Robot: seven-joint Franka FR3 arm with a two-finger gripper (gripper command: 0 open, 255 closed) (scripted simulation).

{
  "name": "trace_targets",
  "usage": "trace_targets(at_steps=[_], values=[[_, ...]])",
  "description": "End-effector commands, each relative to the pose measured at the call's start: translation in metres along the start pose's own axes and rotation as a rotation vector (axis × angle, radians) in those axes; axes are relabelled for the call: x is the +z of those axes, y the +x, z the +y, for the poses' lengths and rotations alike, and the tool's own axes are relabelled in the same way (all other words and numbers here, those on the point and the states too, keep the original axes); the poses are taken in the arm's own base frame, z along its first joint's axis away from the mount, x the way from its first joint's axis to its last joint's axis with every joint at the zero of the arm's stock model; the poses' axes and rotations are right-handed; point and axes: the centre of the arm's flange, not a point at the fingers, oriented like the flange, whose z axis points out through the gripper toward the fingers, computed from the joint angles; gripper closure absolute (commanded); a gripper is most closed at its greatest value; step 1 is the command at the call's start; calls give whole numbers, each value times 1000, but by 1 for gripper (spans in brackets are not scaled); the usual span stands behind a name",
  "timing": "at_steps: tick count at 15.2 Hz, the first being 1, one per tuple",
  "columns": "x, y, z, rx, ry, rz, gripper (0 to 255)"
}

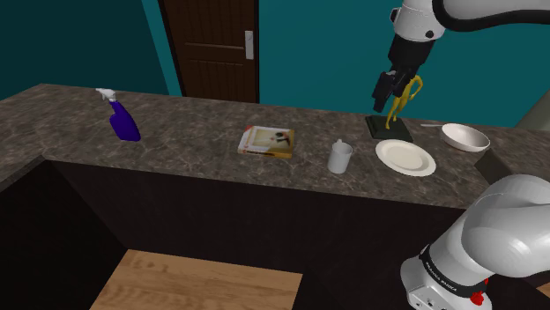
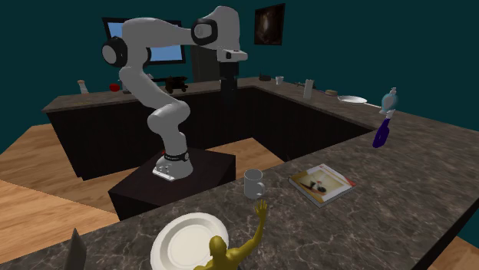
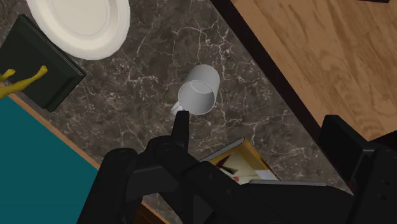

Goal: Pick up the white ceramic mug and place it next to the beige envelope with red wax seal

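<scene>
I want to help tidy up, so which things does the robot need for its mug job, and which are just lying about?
For the job: white mug, beige envelope, the tool.

Just lying about: purple spray bottle, white plate, white bowl, yellow figurine.

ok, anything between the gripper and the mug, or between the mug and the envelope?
Nothing visible. The gripper hangs open above the counter by the yellow figurine, with clear air down to the mug. Bare counter runs from the mug to the envelope.
</scene>
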Motion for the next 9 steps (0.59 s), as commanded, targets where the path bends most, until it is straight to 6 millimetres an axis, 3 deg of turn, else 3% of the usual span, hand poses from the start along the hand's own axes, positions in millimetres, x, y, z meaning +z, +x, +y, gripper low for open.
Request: trace_targets(at_steps=[1,9], values=[[0,0,0,0,0,0,0],[98,38,15,-14,41,1,0]])
